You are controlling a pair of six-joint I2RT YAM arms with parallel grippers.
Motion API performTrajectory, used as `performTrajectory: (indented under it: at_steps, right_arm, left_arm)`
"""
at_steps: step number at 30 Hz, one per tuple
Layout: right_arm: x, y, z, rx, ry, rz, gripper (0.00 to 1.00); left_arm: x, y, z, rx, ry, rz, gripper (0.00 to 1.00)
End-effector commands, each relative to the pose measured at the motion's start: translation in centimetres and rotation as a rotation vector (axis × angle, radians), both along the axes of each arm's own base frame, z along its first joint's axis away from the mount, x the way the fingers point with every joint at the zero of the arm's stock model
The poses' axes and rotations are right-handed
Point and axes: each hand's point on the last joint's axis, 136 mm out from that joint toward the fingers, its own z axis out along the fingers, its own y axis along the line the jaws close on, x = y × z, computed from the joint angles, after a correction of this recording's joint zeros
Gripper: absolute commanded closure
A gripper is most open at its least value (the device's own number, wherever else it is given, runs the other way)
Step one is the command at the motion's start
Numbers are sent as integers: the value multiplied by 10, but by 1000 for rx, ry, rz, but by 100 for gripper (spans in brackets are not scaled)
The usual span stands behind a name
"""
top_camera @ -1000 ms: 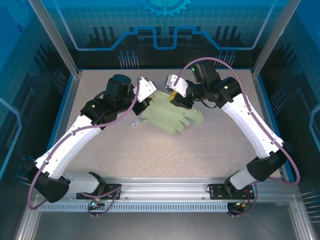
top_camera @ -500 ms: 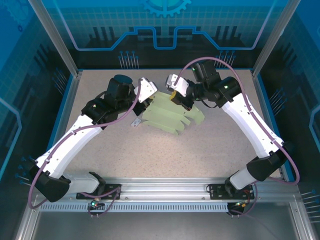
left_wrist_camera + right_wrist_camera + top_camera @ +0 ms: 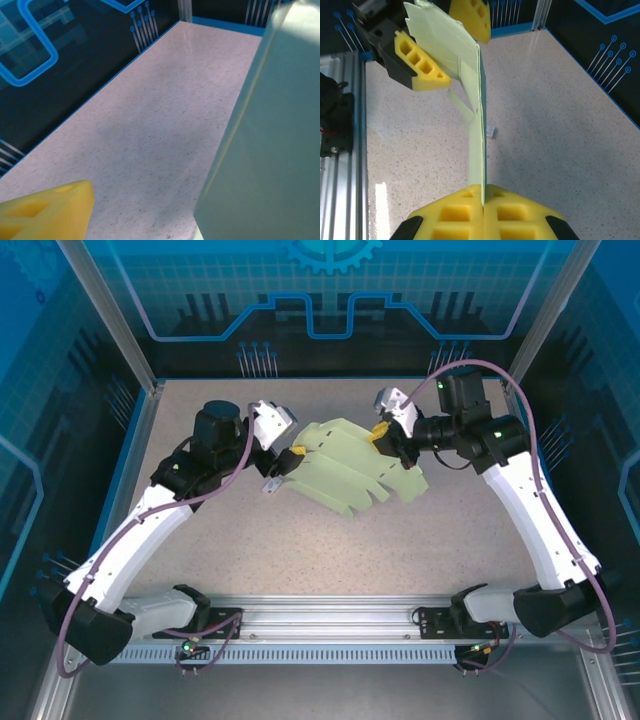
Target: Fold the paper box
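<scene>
The paper box (image 3: 352,468) is a flat mint-green die-cut sheet with flaps, held up off the table between the two arms. My right gripper (image 3: 381,434) is shut on its right edge; in the right wrist view the yellow pads (image 3: 455,215) meet on the sheet (image 3: 476,150), which runs away edge-on. My left gripper (image 3: 291,453) stands at the sheet's left end, open, with one yellow finger (image 3: 420,67) on each side of the card. In the left wrist view a wide gap of table separates the yellow finger (image 3: 45,210) from the sheet (image 3: 270,140), which hides the other finger.
A tiny white scrap (image 3: 268,485) lies on the speckled table (image 3: 300,550) just below the left gripper, seen also as the scrap (image 3: 491,132) beside the sheet. Blue walls and aluminium posts enclose the table; a rail (image 3: 320,625) runs along the near edge.
The right gripper has pulled right with the sheet's edge, stretching the sheet out and lifting it. The left arm has drawn back to the left.
</scene>
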Motion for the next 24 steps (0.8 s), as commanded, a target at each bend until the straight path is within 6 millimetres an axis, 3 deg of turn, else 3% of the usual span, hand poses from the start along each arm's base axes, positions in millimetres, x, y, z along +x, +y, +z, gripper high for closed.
performTrajectory:
  at_steps: [1,9,15,20,24]
  right_arm:
    - [-15,4,19,120,8,63,100]
    - [-13,-2,25,155,8,61,100]
    - [-14,-4,31,190,0,82,100]
    - [-13,-5,31,197,-2,85,100]
    - [0,-12,25,150,-63,-4,100]
  left_arm:
    - [-8,-13,10,-91,3,-86,25]
    - [-19,-25,15,-150,31,-183,35]
    - [-25,-29,14,-154,56,-229,56]
    - [-32,-34,20,-182,56,-275,80]
    - [-35,-33,24,-202,61,-273,93]
